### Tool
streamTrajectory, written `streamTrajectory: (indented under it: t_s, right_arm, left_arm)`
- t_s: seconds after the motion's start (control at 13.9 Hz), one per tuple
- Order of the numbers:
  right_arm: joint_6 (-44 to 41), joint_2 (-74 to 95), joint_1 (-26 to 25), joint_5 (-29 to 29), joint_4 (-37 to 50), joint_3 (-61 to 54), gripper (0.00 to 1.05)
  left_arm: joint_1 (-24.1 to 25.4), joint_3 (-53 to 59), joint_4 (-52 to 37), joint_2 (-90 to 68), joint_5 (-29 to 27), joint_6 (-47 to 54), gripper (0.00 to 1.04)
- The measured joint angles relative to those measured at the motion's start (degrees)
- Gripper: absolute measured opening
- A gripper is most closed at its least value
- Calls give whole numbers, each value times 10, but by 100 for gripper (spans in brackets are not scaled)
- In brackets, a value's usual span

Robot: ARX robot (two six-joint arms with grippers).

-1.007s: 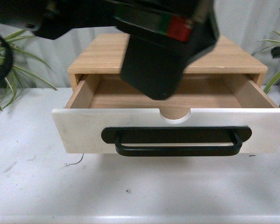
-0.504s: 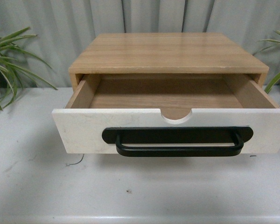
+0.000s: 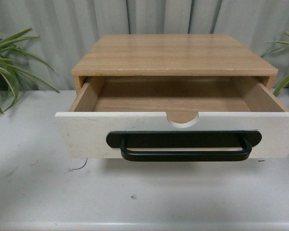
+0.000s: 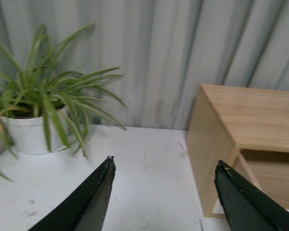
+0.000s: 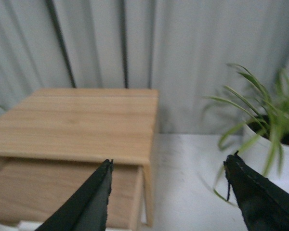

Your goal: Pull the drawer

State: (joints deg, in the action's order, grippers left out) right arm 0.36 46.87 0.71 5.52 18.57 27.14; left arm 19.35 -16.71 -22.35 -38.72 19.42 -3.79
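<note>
The drawer (image 3: 86, 132) stands pulled well out of its light wood cabinet (image 3: 173, 53) in the front view, its white front facing me with the long black bar handle (image 3: 183, 146) and the semicircular notch (image 3: 182, 120) in its top edge. Its wood interior (image 3: 171, 98) lies bare. Neither arm shows in the front view. My left gripper (image 4: 164, 163) is open, off the cabinet's left side (image 4: 209, 159) above the white table. My right gripper (image 5: 168, 163) is open too, near the cabinet's right corner (image 5: 149, 144), with nothing between its fingers.
A spider plant in a white pot (image 4: 29, 134) stands left of the cabinet, another potted plant (image 5: 274, 139) to its right. A pleated grey curtain hangs behind. The cabinet sits on a white tabletop (image 3: 135, 192).
One second ago a black arm filled the upper part of the front view above the drawer; it has since left that view. The drawer has stayed in place.
</note>
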Motion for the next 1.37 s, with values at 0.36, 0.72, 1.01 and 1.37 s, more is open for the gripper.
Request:
streamTrajectory:
  t_s: [0.36,0.72,1.01,1.37]
  right_arm:
    - [-5,-160,-10,-56,5,-161,1]
    - [-4,-234,-10,-56,-11,-215,2]
    - [-3,-291,-10,-56,-40,-241,2]
    - [-4,-344,-10,-56,-61,-264,2]
  left_arm:
    - [-103,96,24,113,-105,29,2]
    - [-199,132,64,190,-185,31,2]
    - [-193,156,76,242,-195,31,2]
    - [-193,162,131,293,-195,31,2]
